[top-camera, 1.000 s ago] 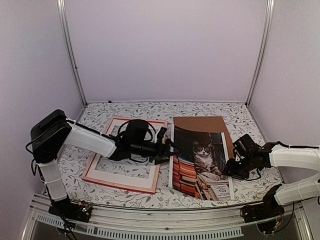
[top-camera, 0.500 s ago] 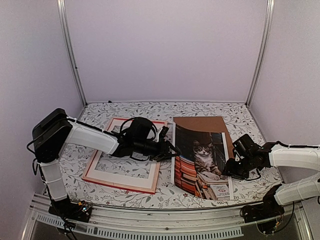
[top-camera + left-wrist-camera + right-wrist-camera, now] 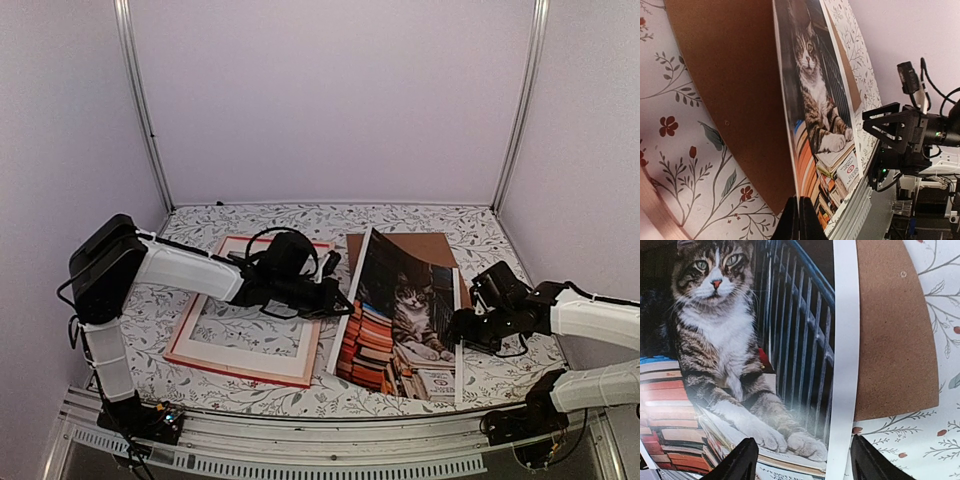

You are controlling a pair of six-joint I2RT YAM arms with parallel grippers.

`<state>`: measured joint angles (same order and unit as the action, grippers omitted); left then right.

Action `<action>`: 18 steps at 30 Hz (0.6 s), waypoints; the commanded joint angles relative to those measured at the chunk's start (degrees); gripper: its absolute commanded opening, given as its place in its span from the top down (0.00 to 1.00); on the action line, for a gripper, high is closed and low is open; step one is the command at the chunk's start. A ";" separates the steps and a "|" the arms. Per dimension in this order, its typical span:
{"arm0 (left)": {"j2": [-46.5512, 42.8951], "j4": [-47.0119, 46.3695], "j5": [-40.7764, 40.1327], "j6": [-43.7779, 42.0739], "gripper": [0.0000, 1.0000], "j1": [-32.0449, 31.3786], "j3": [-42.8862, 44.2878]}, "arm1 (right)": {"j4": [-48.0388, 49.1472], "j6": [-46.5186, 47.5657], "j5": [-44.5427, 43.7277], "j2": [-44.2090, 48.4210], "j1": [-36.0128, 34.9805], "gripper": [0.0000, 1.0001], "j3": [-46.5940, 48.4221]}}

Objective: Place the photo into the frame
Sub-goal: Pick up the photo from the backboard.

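Observation:
The photo (image 3: pixel 400 315), a tabby cat above stacked books, stands tilted with its left edge raised off the brown backing board (image 3: pixel 425 248). My left gripper (image 3: pixel 343 302) is shut on that lower left edge; in the left wrist view its fingertips (image 3: pixel 798 220) pinch the thin sheet (image 3: pixel 815 100). My right gripper (image 3: pixel 460 328) hovers open over the photo's right white border (image 3: pixel 845 365), with its fingers (image 3: pixel 742 460) on either side of it and not touching. The red frame (image 3: pixel 240 368) lies flat at the left, under the left arm.
A white mat board (image 3: pixel 250 345) with a window lies inside the frame. The backing board (image 3: pixel 890 340) lies on the floral tablecloth (image 3: pixel 500 375). Metal posts and pale walls enclose the table. The right arm (image 3: pixel 905 135) shows in the left wrist view.
My left gripper has shut on the photo's left edge, which stands raised. The right gripper has opened wider.

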<state>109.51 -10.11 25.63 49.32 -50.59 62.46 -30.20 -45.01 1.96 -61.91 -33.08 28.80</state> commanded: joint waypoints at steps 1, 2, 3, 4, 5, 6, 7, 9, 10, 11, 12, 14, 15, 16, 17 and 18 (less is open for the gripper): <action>-3.61 9.49 -3.27 -8.30 1.00 0.49 5.06 | -3.76 1.92 -4.78 1.69 -0.49 0.29 5.56; -4.43 12.83 -3.89 -9.89 1.00 0.56 6.19 | -5.09 2.27 -5.56 1.70 -0.49 0.28 6.82; -5.38 15.45 -4.51 -11.54 1.00 0.62 7.25 | -6.08 2.81 -6.33 1.70 -0.49 0.27 8.28; -6.53 17.75 -5.31 -12.97 1.00 0.77 8.32 | -6.94 3.24 -6.96 1.70 -0.49 0.27 9.70; -7.68 19.79 -6.22 -14.27 1.00 0.94 9.10 | -7.65 3.59 -7.51 1.66 -0.49 0.26 10.97; -9.06 21.82 -7.34 -15.79 1.00 1.22 9.85 | -8.39 4.14 -8.06 1.56 -0.49 0.25 12.39; -10.44 23.71 -8.42 -17.20 1.00 1.61 10.60 | -9.04 4.52 -8.53 1.54 -0.49 0.25 13.59; -13.28 28.62 -10.47 -20.25 1.00 2.73 12.70 | -10.17 5.28 -9.27 1.44 -0.49 0.24 16.09; -14.40 31.40 -11.74 -22.11 1.00 3.41 13.88 | -10.42 5.97 -9.49 1.36 -0.49 0.24 17.24; -15.36 34.42 -13.00 -23.42 1.00 4.00 15.11 | -10.49 6.48 -9.58 1.22 -0.49 0.24 18.44; -16.45 37.12 -14.43 -24.66 1.00 4.65 16.52 | -10.38 6.90 -9.58 0.94 -0.49 0.23 19.54; -18.73 43.48 -17.62 -26.36 1.00 5.38 19.35 | -9.97 8.06 -9.28 0.09 -0.49 0.23 22.18; -19.87 45.77 -19.29 -27.06 1.00 5.67 20.77 | -9.71 8.66 -9.16 -0.80 -0.49 0.22 23.11; -21.00 48.32 -20.69 -27.76 1.00 5.92 22.24 | -9.45 9.39 -9.20 -1.41 -0.49 0.22 24.13; -22.11 50.81 -22.32 -28.21 1.00 6.19 23.90 | -9.21 9.83 -9.17 -2.22 -0.49 0.22 24.96; -23.02 53.35 -24.17 -28.76 1.00 6.47 25.45 | -8.81 10.41 -9.23 -3.37 -0.49 0.22 25.74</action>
<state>90.21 28.77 9.67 25.87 -45.30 82.87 -39.38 -37.89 -5.87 -62.41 -33.12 51.07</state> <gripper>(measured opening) 0.006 0.777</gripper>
